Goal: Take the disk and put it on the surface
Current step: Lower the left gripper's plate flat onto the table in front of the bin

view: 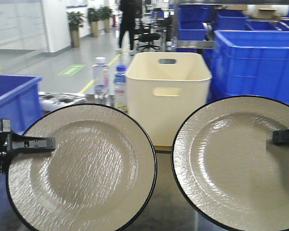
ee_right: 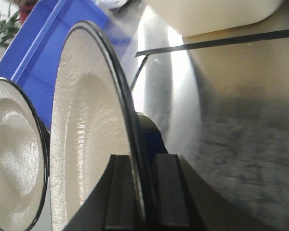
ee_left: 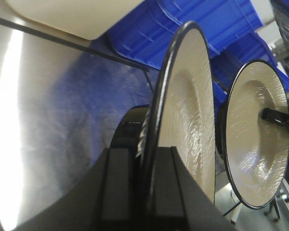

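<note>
Two beige disks with black rims are held up above the surface [view: 164, 202], the shiny steel tabletop. My left gripper [view: 49, 143] is shut on the left rim of the left disk [view: 86, 168]. My right gripper [view: 275, 137] is shut on the right rim of the right disk [view: 231, 163]. In the left wrist view my left gripper [ee_left: 147, 156] clamps the left disk [ee_left: 190, 106] edge-on, with the right disk [ee_left: 255, 139] beyond it. The right wrist view has my right gripper [ee_right: 145, 161] pinching the right disk [ee_right: 86, 130], and the left disk [ee_right: 12, 159] beside it. Both disks hang above the surface [ee_right: 231, 120].
A cream bin [view: 168, 91] stands behind the disks, with two water bottles [view: 110, 82] to its left. Blue crates sit at the right [view: 255, 62] and the left [view: 12, 101]. A black tape line [ee_right: 216, 42] crosses the surface near the bin.
</note>
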{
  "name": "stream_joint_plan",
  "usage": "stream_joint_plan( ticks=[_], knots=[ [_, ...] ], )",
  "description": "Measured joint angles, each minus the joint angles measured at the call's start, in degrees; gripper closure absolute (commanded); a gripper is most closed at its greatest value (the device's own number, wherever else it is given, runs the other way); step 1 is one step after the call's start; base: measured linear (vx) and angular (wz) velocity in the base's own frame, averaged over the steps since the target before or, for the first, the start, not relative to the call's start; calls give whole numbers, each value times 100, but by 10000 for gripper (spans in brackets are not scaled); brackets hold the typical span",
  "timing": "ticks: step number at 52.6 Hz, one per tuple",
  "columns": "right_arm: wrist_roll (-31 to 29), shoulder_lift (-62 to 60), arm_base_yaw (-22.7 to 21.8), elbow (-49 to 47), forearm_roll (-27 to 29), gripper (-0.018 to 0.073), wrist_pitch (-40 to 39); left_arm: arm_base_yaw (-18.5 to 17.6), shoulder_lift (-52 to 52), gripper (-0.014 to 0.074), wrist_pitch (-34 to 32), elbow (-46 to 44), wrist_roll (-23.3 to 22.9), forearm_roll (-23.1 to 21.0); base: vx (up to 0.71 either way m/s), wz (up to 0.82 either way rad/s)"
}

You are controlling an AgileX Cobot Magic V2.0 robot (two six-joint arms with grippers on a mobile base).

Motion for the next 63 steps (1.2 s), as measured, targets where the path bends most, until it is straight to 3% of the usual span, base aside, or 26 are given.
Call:
stream_joint_plan(
  ticks=[20,63],
  knots=[
    [0,0,0,0,0,568,-4,0,0,601,10,0,0,0,8,-31],
    [0,0,0,0,56,568,-4,0,0,601,-20,0,0,0,0,-1]
  ],
)
